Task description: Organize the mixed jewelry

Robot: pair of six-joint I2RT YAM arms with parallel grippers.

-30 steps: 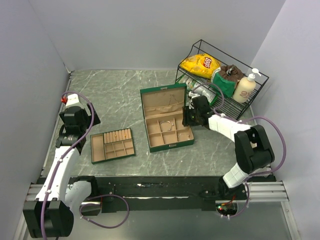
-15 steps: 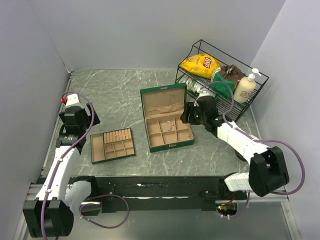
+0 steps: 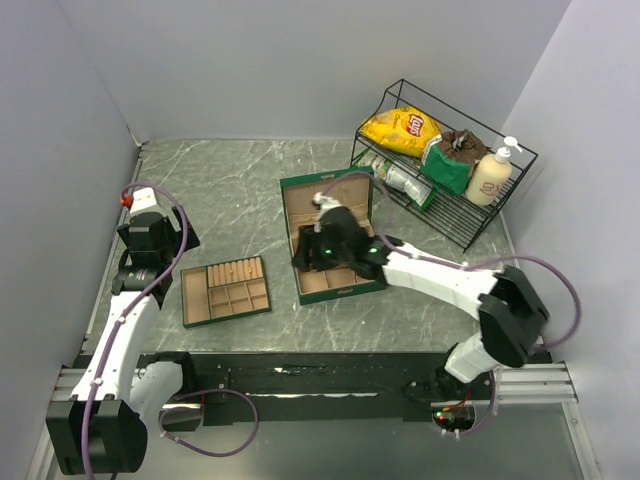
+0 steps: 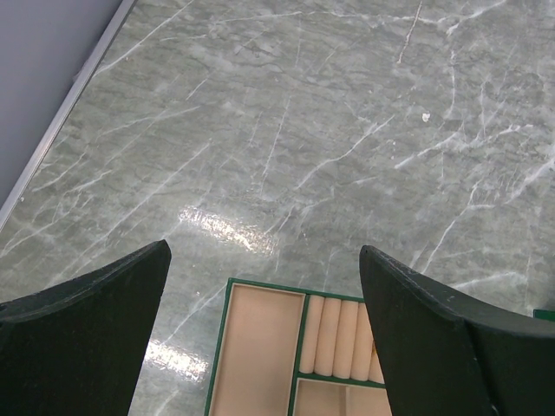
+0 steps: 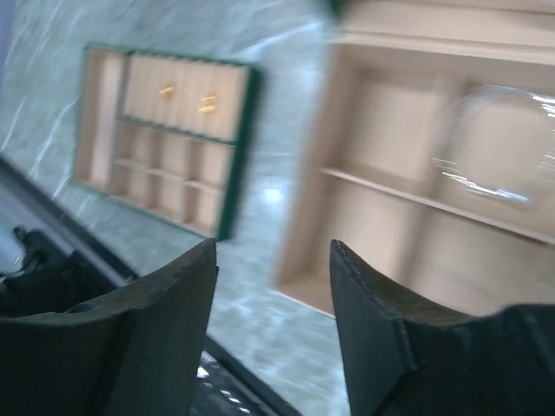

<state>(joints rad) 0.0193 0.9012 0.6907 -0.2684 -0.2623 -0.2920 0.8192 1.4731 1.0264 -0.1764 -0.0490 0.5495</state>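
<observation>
Beyond the released, empty right hand (image 5: 271, 251), a blurred bangle (image 5: 490, 143) lies inside the green box (image 5: 395, 121).

We are looking down and forward from above and behind the arms, far enough off to take in the whole table (image 3: 230, 180). The flat tray (image 3: 225, 290) is sitting left of centre, the green box (image 3: 305, 205) at centre and the wire rack (image 3: 455, 215) at upper right. On the left wrist we are facing down and forward, close over the marble. The left gripper (image 4: 264, 251) is framing the lower corners, and only the tray's end is showing at bottom centre. On the right wrist we are looking down, close and blurred. The right gripper (image 5: 273, 247) is lining the bottom edge, the box is filling the right and the tray is lying at upper left. All three views are sharing the tray; the overhead and right wrist views are sharing the box.
</observation>
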